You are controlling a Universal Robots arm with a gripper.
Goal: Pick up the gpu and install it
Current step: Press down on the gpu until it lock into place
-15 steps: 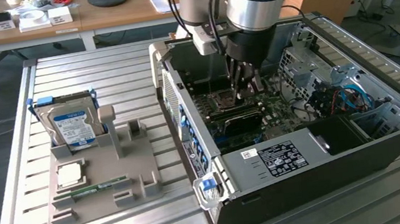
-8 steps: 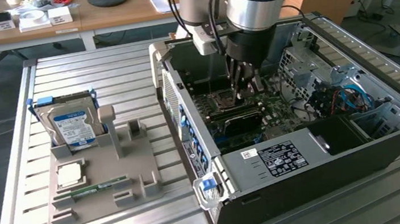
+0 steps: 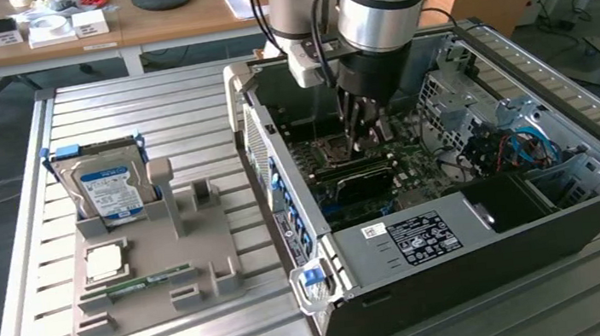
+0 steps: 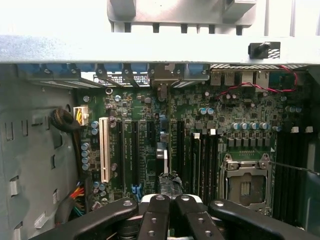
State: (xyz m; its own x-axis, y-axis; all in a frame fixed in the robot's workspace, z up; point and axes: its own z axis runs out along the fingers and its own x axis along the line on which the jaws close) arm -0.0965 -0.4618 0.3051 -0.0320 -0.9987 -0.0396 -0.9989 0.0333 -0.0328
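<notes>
Toward the slatted table's (image 3: 154,100) edge at the exterior view's left, a grey tray (image 3: 155,297) carries an upright hard drive (image 3: 107,187), a square processor chip (image 3: 103,259) and a narrow RAM stick (image 3: 137,284). Just beside it, toward the exterior view's right, stands the opened computer case (image 3: 463,277), motherboard (image 3: 414,162) exposed. The gripper (image 3: 368,138) reaches down into the case with its fingers (image 4: 155,215) clenched together, directly over the gpu (image 3: 365,181), which stands edge-up in a motherboard slot. The fingers do not pinch the card's top edge; whether they touch it cannot be told.
</notes>
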